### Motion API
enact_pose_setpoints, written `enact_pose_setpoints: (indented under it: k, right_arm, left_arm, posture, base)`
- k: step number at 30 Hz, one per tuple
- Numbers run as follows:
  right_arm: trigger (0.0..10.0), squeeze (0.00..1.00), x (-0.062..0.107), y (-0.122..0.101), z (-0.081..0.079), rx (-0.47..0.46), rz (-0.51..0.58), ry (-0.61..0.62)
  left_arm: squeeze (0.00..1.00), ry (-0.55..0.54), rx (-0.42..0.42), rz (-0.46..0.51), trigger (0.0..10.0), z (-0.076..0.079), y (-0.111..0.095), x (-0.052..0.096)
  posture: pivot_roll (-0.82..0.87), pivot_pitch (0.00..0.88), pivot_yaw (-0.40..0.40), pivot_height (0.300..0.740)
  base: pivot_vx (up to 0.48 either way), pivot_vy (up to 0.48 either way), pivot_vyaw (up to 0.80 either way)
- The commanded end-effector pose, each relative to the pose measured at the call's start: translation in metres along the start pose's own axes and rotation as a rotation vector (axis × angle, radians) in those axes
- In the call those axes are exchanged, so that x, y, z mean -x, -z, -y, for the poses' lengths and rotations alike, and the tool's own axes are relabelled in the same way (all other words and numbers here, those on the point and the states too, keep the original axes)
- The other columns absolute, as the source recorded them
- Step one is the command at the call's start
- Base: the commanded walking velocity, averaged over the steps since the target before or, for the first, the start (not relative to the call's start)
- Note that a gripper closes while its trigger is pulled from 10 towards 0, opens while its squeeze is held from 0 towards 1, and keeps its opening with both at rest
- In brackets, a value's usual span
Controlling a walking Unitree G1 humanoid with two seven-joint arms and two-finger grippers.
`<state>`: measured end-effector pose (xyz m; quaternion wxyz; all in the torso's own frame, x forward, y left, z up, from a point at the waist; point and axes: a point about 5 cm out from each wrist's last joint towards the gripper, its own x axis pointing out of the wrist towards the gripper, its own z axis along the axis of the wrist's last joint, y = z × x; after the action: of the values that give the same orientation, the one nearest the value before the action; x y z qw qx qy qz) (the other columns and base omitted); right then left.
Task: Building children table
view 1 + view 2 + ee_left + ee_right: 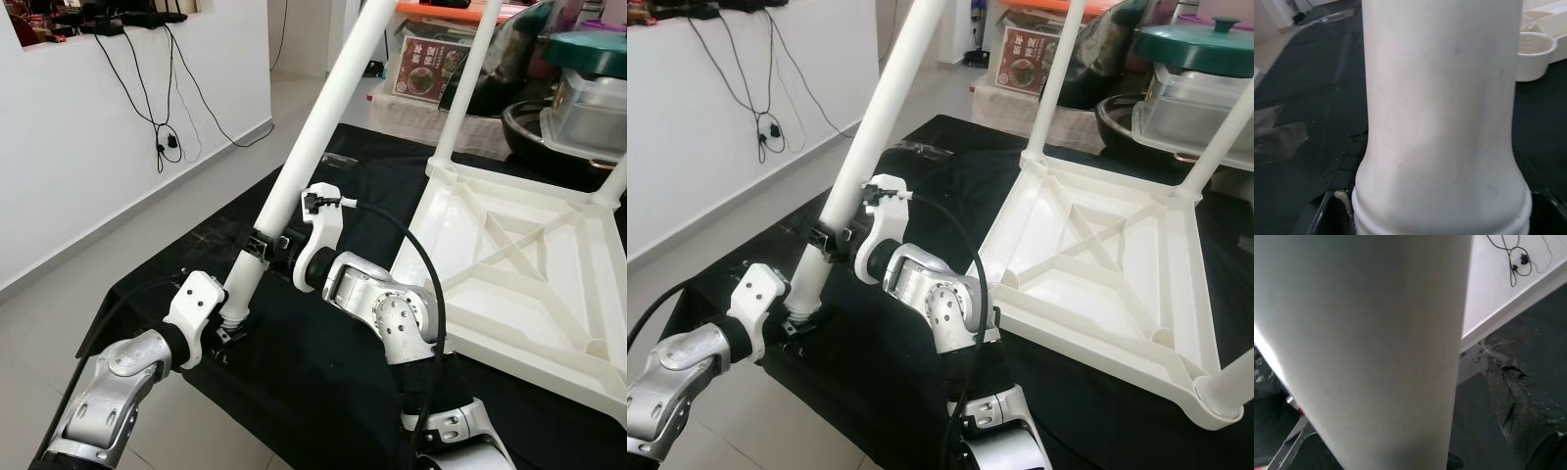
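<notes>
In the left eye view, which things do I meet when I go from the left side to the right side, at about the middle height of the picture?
Black cables on the wall → loose white table leg held by both grippers → upturned white tabletop on the black cloth.

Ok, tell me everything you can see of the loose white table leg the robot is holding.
The table leg is a long, smooth white tube, plastic by the look, narrowing to a ribbed threaded end at the bottom. It leans steeply, top tilted away to the robot's right, threaded end just above the black cloth. The left end effector grips near the thread; the right end effector clamps it higher up. It is not yet joined to the upturned tabletop.
</notes>
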<state>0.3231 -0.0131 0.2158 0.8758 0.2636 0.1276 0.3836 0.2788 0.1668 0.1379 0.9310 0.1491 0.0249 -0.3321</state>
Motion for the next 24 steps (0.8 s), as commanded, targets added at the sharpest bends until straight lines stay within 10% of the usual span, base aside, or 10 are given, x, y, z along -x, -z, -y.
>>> enact_pose_setpoints:
  k: [1,2,3,5,6,21,22,24]
  right_arm:
    - [10.0,0.00,-0.026,0.017,-0.056,-0.166,0.004,-0.163]
    - [8.8,0.00,-0.027,0.017,-0.057,-0.161,0.020,-0.156]
    - [4.2,0.00,-0.027,0.016,-0.057,-0.151,0.034,-0.149]
    - [4.2,0.00,-0.027,0.016,-0.057,-0.151,0.034,-0.149]
    - [0.0,0.00,-0.027,0.015,-0.056,-0.142,0.047,-0.138]
    - [0.0,0.00,-0.020,0.002,-0.056,-0.177,0.131,-0.118]
    - [0.0,0.00,-0.019,0.000,-0.054,-0.176,0.141,-0.108]
    - [0.0,0.00,-0.018,-0.001,-0.052,-0.175,0.149,-0.099]
  left_arm:
    - [0.00,0.034,-0.019,0.007,10.0,0.007,0.000,-0.003]
    - [0.00,0.042,-0.017,0.012,10.0,0.009,-0.001,-0.006]
    - [0.00,0.047,-0.011,0.018,10.0,0.011,-0.002,-0.008]
    - [0.00,0.047,-0.011,0.018,10.0,0.011,-0.002,-0.008]
    - [0.00,0.050,-0.007,0.024,10.0,0.012,-0.003,-0.010]
    - [0.06,0.030,-0.008,0.026,10.0,0.011,0.002,-0.011]
    - [1.00,0.022,-0.002,0.031,10.0,0.009,0.001,-0.010]
    - [1.00,0.017,0.003,0.034,10.0,0.008,0.001,-0.010]
  posture:
    - [0.08,0.000,-0.029,0.740]
    - [0.08,0.000,-0.029,0.740]
    - [0.08,0.000,-0.030,0.740]
    - [0.08,0.000,-0.030,0.740]
    - [0.08,0.000,-0.031,0.740]
    - [0.08,0.000,-0.030,0.740]
    - [0.08,0.000,-0.027,0.740]
    - [0.08,0.000,-0.027,0.740]
  base:
    - [0.000,0.000,0.00]
    - [0.000,0.000,0.00]
    - [0.000,0.000,0.00]
    - [0.000,0.000,0.00]
    - [0.000,0.000,0.00]
    - [0.000,0.000,0.00]
    - [0.000,0.000,0.00]
    - [0.000,0.000,0.00]
